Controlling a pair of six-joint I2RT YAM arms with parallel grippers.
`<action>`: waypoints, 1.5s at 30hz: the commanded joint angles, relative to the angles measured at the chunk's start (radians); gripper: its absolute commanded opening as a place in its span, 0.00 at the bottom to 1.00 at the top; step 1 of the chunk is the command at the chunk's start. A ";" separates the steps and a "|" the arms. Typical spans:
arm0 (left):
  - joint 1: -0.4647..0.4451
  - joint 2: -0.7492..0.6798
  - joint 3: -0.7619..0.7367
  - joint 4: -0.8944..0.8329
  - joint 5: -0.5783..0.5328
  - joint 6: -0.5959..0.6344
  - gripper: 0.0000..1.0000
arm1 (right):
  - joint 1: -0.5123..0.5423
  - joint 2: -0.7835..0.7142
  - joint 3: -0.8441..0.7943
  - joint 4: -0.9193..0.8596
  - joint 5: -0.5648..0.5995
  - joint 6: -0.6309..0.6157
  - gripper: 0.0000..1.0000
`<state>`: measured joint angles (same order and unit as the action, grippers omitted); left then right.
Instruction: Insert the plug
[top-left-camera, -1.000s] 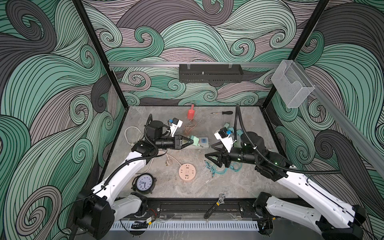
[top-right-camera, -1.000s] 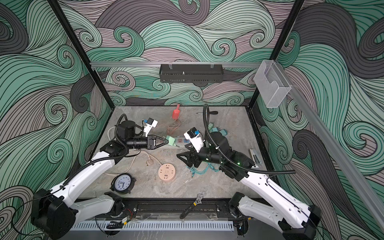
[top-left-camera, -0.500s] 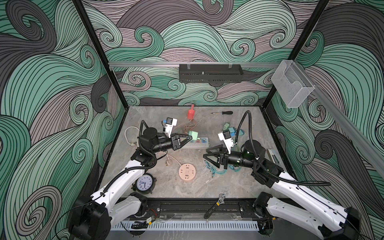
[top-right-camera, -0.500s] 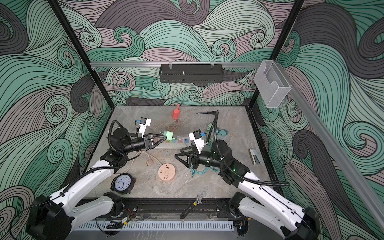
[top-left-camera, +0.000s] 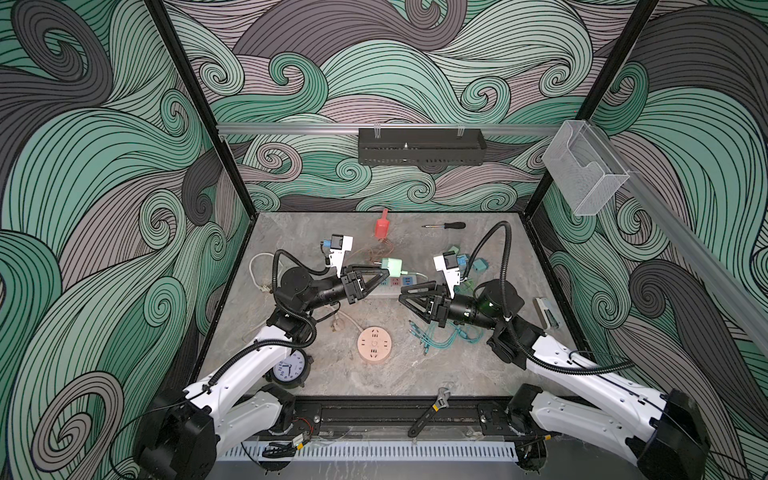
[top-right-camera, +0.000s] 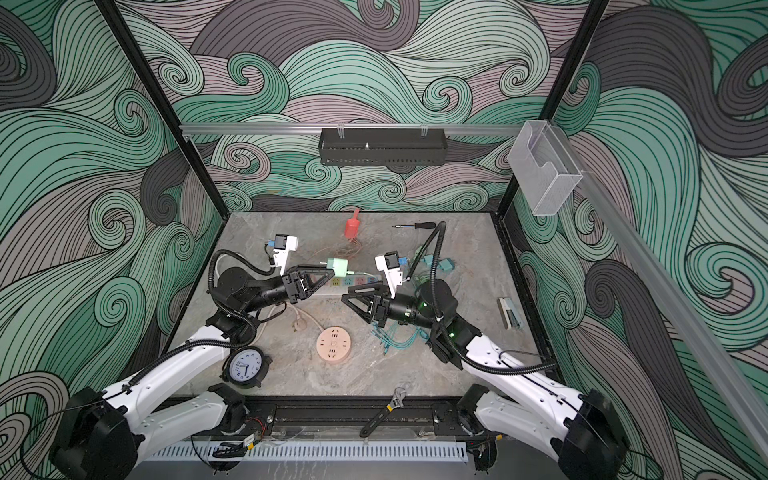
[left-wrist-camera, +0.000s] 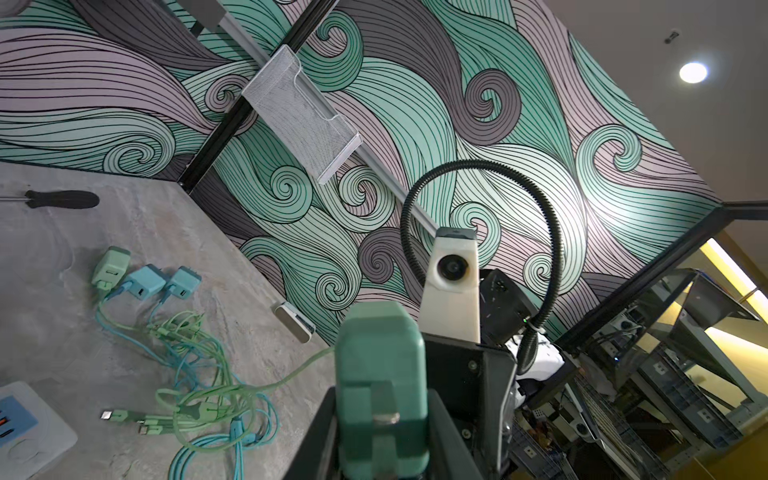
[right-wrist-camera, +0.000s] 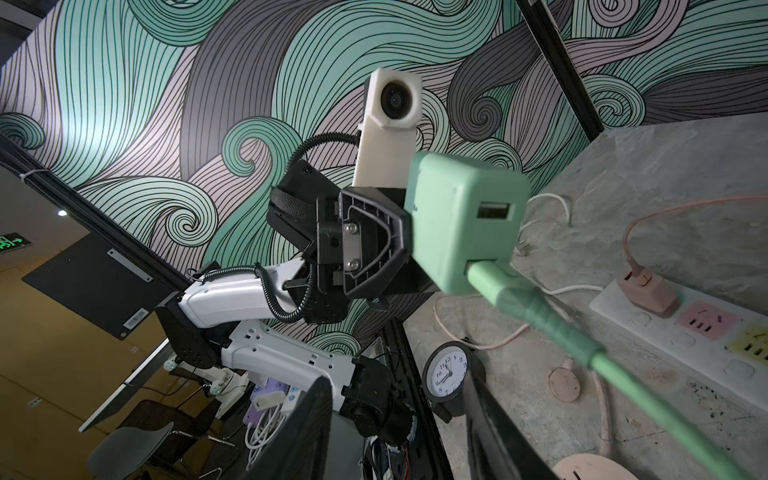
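Note:
A mint-green plug (top-left-camera: 391, 267) (top-right-camera: 337, 266) with a green cable hangs in the air above the white power strip (top-left-camera: 409, 286) (top-right-camera: 358, 286). My left gripper (top-left-camera: 384, 274) (top-right-camera: 330, 272) is shut on it. In the left wrist view the plug (left-wrist-camera: 380, 357) fills the gap between the jaws. In the right wrist view the plug (right-wrist-camera: 461, 220) shows side-on, its cable running toward the strip (right-wrist-camera: 685, 332). My right gripper (top-left-camera: 409, 297) (top-right-camera: 351, 300) (right-wrist-camera: 399, 432) hovers just right of the strip's middle, open, with nothing between its fingers.
A pink adapter (right-wrist-camera: 644, 291) sits in the strip. A round pink socket (top-left-camera: 374, 345), a clock (top-left-camera: 287, 369) and tangled green cables (top-left-camera: 440, 336) lie in front. Spare chargers (top-left-camera: 469, 259), a red scoop (top-left-camera: 381, 226) and a screwdriver (top-left-camera: 444, 225) lie behind. A wrench (top-left-camera: 430, 411) rests on the front rail.
My left gripper has lifted the green plug up off the strip. The right gripper's jaws have narrowed and it has drifted slightly back.

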<state>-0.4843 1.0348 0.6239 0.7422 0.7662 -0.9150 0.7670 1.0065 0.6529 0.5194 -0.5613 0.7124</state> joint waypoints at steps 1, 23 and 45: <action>-0.017 -0.047 0.006 0.089 -0.007 -0.009 0.00 | -0.008 0.019 0.004 0.132 -0.001 0.011 0.52; -0.089 -0.089 -0.041 0.080 -0.036 0.018 0.00 | -0.011 0.107 0.030 0.383 -0.040 0.094 0.51; -0.109 -0.118 -0.052 -0.057 -0.084 0.096 0.01 | -0.010 0.136 0.080 0.301 -0.051 0.131 0.30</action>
<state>-0.5842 0.9413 0.5659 0.7399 0.7002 -0.8623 0.7570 1.1515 0.6933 0.8238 -0.5961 0.8532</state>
